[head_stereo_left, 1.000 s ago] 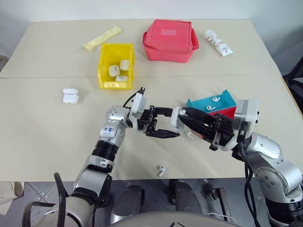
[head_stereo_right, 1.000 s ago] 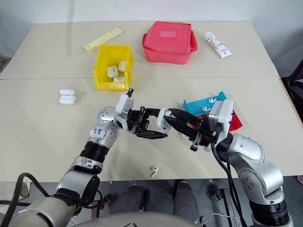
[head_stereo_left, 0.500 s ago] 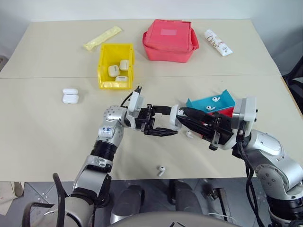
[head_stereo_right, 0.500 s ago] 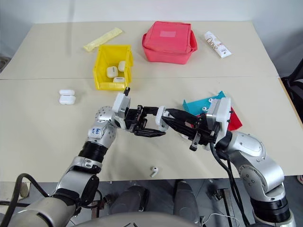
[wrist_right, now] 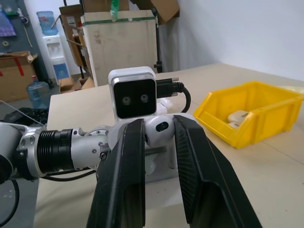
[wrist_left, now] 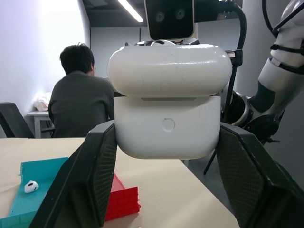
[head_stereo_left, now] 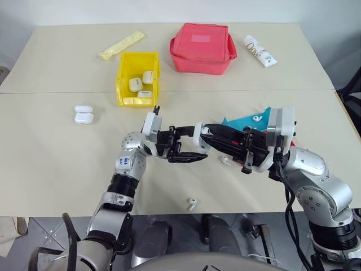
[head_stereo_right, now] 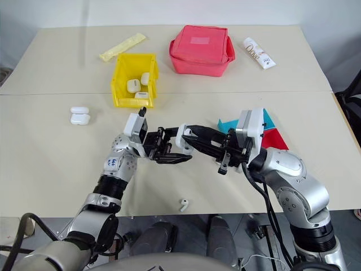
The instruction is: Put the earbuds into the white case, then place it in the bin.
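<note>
Both arms are silver-grey metal with rounded joint housings and ribbed black rings. The left arm (head_stereo_left: 127,169) has a small blue marking near the wrist. Black cables loop along the right arm (head_stereo_left: 316,186). Each wrist carries a white camera block (wrist_right: 132,91) with black fingers (wrist_left: 90,175).

We see both grippers meeting mid-tabletop (head_stereo_left: 56,164), left gripper (head_stereo_left: 190,148) and right gripper (head_stereo_left: 207,132) fingertip to fingertip. Yellow bin (head_stereo_left: 138,79) at 11 o'clock holds three white cases; loose earbud (head_stereo_left: 192,203) at 6 o'clock.

Lab or workshop, stacked cardboard boxes (wrist_right: 118,9), water dispenser (wrist_right: 52,42), seated person (wrist_left: 80,102) at desk
</note>
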`<state>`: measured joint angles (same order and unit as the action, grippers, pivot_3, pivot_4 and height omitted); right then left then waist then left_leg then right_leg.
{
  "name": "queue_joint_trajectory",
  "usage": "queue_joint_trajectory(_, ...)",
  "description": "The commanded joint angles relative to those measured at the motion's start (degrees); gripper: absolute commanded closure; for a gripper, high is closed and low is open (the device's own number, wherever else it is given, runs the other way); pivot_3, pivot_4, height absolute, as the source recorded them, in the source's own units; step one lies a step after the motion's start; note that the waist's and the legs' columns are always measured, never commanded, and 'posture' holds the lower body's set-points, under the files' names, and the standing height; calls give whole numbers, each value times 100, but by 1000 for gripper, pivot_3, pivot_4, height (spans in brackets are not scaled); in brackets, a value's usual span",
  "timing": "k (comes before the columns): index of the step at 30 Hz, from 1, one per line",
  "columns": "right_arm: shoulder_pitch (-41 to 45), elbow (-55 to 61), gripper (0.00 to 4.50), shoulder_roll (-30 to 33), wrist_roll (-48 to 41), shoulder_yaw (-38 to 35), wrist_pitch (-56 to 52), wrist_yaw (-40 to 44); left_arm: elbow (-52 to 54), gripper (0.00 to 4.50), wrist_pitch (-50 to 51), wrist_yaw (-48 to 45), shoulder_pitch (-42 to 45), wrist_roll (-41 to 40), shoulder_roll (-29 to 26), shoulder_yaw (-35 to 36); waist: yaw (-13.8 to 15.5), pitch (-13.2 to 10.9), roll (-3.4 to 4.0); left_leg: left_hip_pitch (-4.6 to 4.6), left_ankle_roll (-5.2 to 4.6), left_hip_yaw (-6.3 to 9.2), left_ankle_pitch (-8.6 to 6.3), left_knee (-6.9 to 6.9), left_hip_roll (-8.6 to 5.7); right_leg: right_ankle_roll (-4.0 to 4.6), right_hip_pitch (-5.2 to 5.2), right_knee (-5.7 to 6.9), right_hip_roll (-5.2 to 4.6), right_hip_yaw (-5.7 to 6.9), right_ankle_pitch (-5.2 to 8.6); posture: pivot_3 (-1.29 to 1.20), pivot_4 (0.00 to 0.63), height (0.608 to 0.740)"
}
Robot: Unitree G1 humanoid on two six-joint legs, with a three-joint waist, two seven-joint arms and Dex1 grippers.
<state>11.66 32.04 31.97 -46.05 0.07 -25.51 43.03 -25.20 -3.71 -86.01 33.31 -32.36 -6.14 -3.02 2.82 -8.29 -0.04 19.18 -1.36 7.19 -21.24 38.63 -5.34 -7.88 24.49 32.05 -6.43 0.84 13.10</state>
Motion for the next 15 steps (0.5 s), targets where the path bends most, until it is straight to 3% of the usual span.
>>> queue_joint_trajectory(1,89,153,3984,-96,-110,61,-194,-143,388,1744,45,-452,6,-321,-34,94,4,0,0,0,0,0,0,0,0,0,0,0,0,1,0,0,150,740)
queue_joint_trajectory(15,472,201,3984,-534,145,192,-172,-507,596,1744,329,-547,-103,-566,-471,111,-6,0,0,0,0,1,0,-1,0,0,2,1,0,1,0,0,150,740)
